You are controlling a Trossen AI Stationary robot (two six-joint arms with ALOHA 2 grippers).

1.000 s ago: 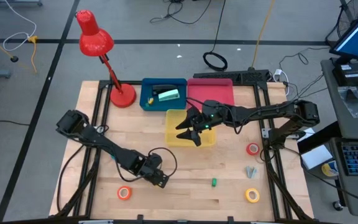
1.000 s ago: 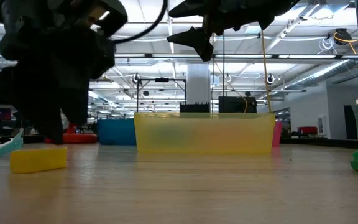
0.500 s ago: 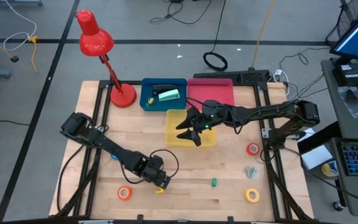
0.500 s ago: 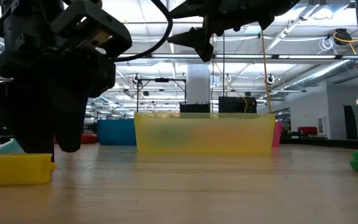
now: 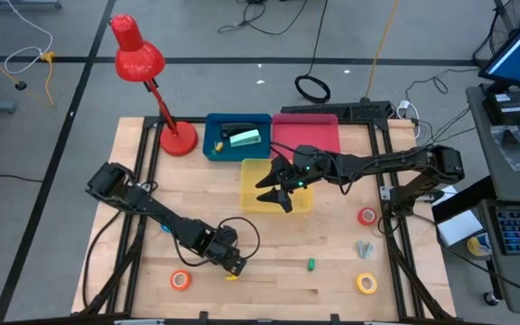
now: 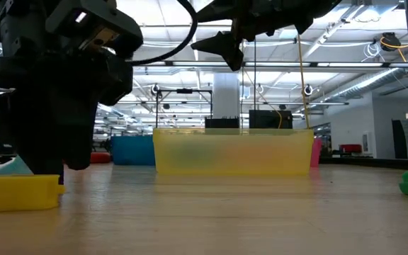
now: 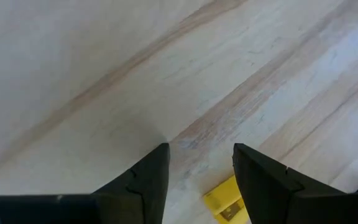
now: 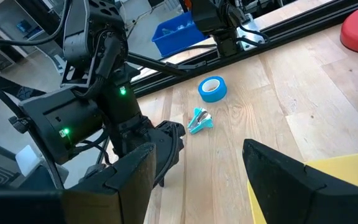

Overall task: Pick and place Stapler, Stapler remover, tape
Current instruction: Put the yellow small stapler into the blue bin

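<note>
A small yellow stapler (image 7: 224, 201) lies flat on the wooden table near its front edge, between the open fingers of my left gripper (image 7: 197, 149). From above, the stapler (image 5: 232, 275) shows just in front of that gripper (image 5: 233, 265). My right gripper (image 5: 274, 190) hangs open and empty over the yellow bin (image 5: 246, 176). Tape rolls lie flat on the table: orange (image 5: 181, 280), red (image 5: 366, 217), yellow (image 5: 366, 283) and blue (image 8: 213, 89). A light-blue stapler remover (image 8: 199, 119) lies by the blue roll, and a grey one (image 5: 364, 248) at the right. My left gripper points steeply down with a finger on either side of the yellow stapler's end (image 7: 219, 198). Whether a finger touches it, I cannot tell. The stapler lies flat on the table (image 6: 16, 193).
A blue bin (image 5: 213, 144) with staplers in it and a pink bin (image 5: 305, 134) stand behind the yellow bin. A red desk lamp (image 5: 177, 138) stands at the far left. A small green piece (image 5: 311, 264) lies near the front edge.
The yellow stapler has slid along the table toward the near edge, out from under my left gripper, and then stayed where it was. It stays flat on the table. My right gripper has kept still.
</note>
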